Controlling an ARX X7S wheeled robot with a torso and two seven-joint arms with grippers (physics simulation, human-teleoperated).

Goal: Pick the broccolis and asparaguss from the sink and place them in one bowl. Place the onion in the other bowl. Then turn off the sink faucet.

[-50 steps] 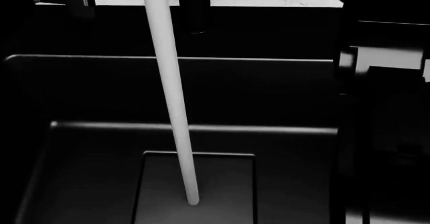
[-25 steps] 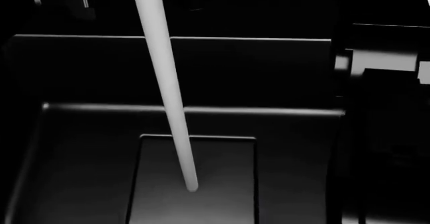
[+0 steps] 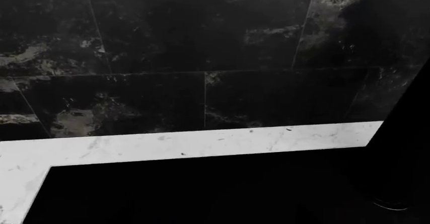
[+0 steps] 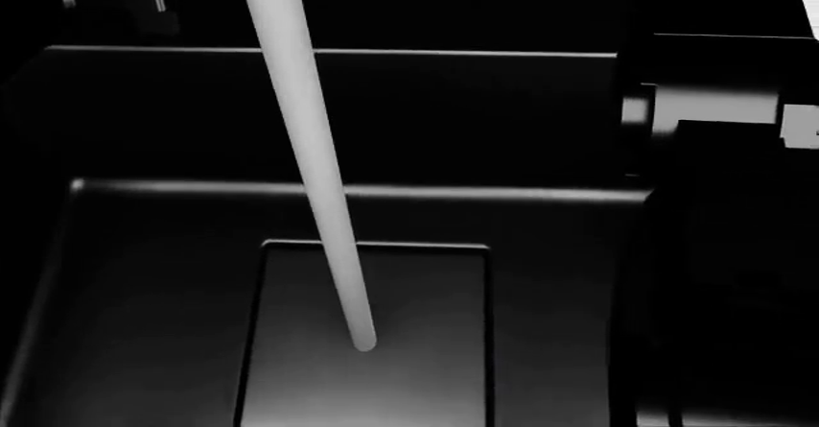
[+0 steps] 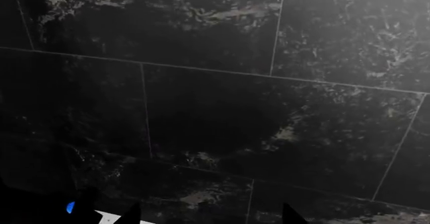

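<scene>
The sink (image 4: 153, 283) fills the head view, a deep black basin with a rectangular recessed floor panel (image 4: 423, 350). A white stream of water (image 4: 314, 158) runs down onto that panel. No broccolis, asparaguss, onion or bowl show in any view. A blue dot (image 5: 69, 207) of the sink faucet sits beside my right gripper (image 5: 208, 215), whose two dark fingertips (image 5: 128, 213) stand apart with nothing between them. My right arm (image 4: 716, 254) hangs over the sink's right side. My left gripper's fingers are lost in black in the left wrist view.
A black marble tile wall (image 3: 201, 58) rises behind a white counter strip (image 3: 168, 146) that bends round the sink's corner. A tall dark column (image 3: 403, 158) stands at that view's edge. The right wrist view shows the same tiles (image 5: 269, 108).
The head view has tipped downward: the sink's far rim and floor panel sit higher in the picture, and the white counter strip has left it. The right arm looms larger.
</scene>
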